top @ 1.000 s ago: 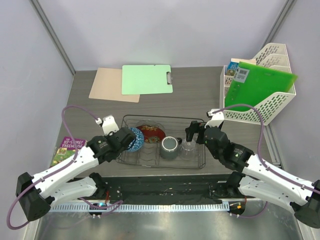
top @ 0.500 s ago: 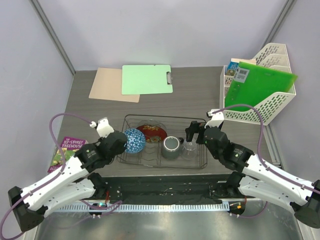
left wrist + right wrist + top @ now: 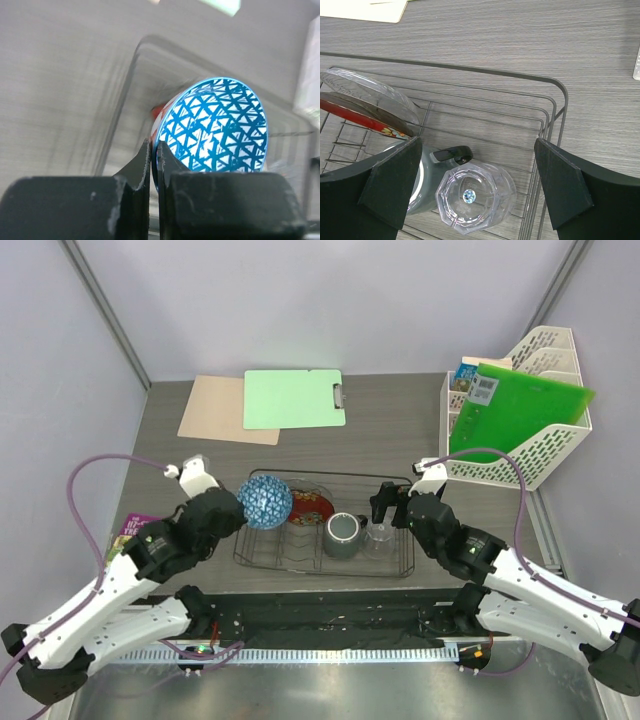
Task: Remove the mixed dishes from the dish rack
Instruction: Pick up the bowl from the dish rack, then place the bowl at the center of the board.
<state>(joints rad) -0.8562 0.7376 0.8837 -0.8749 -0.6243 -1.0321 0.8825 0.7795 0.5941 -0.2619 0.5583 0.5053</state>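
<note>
My left gripper (image 3: 243,512) is shut on the rim of the small blue patterned bowl (image 3: 265,502) and holds it above the left end of the dark wire dish rack (image 3: 400,540). In the left wrist view the fingers (image 3: 145,162) pinch the bowl (image 3: 215,125) at its rim. The red floral plate (image 3: 310,508), grey mug (image 3: 341,532) and clear glass cup (image 3: 378,537) sit in the rack. My right gripper (image 3: 477,185) is open, its jaws wide apart above the cup (image 3: 475,197) and mug (image 3: 422,187). The large glass bowl (image 3: 365,90) leans behind the plate (image 3: 365,114).
A green clipboard (image 3: 295,398) and a tan folder (image 3: 215,412) lie at the back. A white mesh file holder (image 3: 540,455) with a green folder stands at the back right. A book (image 3: 128,536) lies left of the rack.
My left gripper has lifted the blue bowl up out of the rack. The right arm has not moved.
</note>
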